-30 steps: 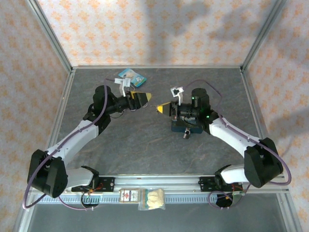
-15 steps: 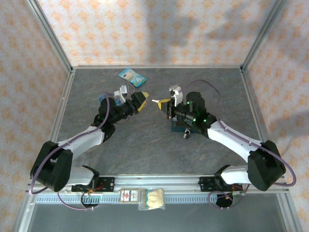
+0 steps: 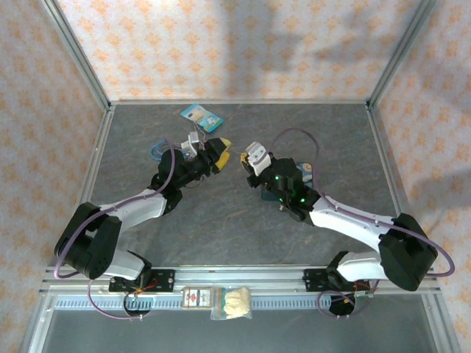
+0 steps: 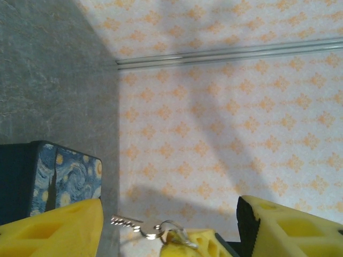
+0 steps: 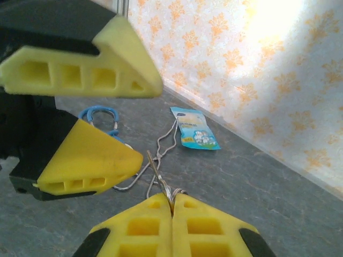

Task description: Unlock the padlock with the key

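Observation:
My right gripper [image 5: 172, 206] is shut on the bow end of the key [image 5: 158, 174], whose thin blade sticks out past the fingertips. In the left wrist view the key [image 4: 128, 221] lies level between the two yellow fingers [image 4: 53, 230] of my left gripper [image 4: 169, 225], which is open and touches nothing. From above, the left gripper [image 3: 219, 151] and right gripper [image 3: 240, 157] meet tip to tip above the table's middle. A small dark object, perhaps the padlock [image 3: 282, 207], peeks out under the right arm by the blue tin [image 3: 268, 195]; I cannot tell for sure.
A light blue packet [image 3: 200, 116] lies near the back wall. Bent wire loops [image 5: 161, 144] and a blue cord [image 5: 99, 118] lie on the table under the left gripper. The starry blue tin [image 4: 59, 176] sits below the right arm. Small packets [image 3: 232, 303] rest on the front rail.
The right gripper carried the key a short way on the level, and the left gripper came down, so the key now sits between the left fingers. The left jaws have narrowed.

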Available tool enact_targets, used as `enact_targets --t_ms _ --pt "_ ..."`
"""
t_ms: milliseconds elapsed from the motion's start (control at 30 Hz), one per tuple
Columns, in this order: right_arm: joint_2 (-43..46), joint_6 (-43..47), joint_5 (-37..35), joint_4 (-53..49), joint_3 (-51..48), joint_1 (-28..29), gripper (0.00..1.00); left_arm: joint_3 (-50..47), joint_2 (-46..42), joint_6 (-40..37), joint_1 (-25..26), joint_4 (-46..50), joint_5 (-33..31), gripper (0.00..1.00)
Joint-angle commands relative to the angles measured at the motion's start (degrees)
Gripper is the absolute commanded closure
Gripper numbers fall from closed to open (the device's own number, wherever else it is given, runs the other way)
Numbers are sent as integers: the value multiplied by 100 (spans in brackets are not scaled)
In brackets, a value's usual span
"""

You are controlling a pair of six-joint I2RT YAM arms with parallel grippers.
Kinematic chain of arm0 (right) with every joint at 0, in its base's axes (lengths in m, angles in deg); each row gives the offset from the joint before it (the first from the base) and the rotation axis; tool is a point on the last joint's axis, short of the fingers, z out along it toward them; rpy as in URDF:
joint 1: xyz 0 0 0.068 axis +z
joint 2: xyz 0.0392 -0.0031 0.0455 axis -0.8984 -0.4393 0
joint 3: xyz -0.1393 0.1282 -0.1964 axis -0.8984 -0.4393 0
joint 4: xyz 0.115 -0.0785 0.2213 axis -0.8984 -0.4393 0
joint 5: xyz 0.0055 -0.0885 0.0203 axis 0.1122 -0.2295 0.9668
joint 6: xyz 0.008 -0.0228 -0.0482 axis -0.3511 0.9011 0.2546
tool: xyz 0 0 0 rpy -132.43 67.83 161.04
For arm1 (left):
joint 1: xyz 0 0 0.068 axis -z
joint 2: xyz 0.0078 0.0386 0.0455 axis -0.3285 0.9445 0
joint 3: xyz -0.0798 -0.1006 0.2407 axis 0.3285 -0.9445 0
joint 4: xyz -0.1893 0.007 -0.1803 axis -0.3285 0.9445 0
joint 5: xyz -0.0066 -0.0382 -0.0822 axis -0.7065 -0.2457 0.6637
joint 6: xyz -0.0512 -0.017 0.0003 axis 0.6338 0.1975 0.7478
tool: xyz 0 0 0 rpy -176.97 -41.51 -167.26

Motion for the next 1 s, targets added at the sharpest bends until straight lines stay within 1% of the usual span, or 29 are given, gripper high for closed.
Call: enact_targets --t_ms 0,133,200,300,567,633,733,833,967 --pt "-172 748 -575 415 -37 223 100 186 26 125 72 -256 -138 39" --pt "-276 996 -618 648 -100 398 100 194 88 140 113 -288 -144 42" --pt "-314 1089 -588 737 -129 450 100 176 154 191 134 -366 -126 46" --pt "-438 1319 -831 834 -121 570 100 102 230 324 151 -600 -126 52" --pt "-652 1894 -1536 1575 -333 727 100 86 355 443 153 -653 -95 53" --pt "-752 2077 -1700 1649 -347 745 100 111 387 471 158 -683 -58 57" --pt "-891 2273 -1920 1891 -406 763 100 131 385 423 153 -576 -64 60" --pt "-978 2311 -1946 1998 -421 778 100 120 393 398 153 -539 -104 64" --pt "-1025 2346 -1939 2105 -474 829 100 107 434 376 159 -480 -143 76"
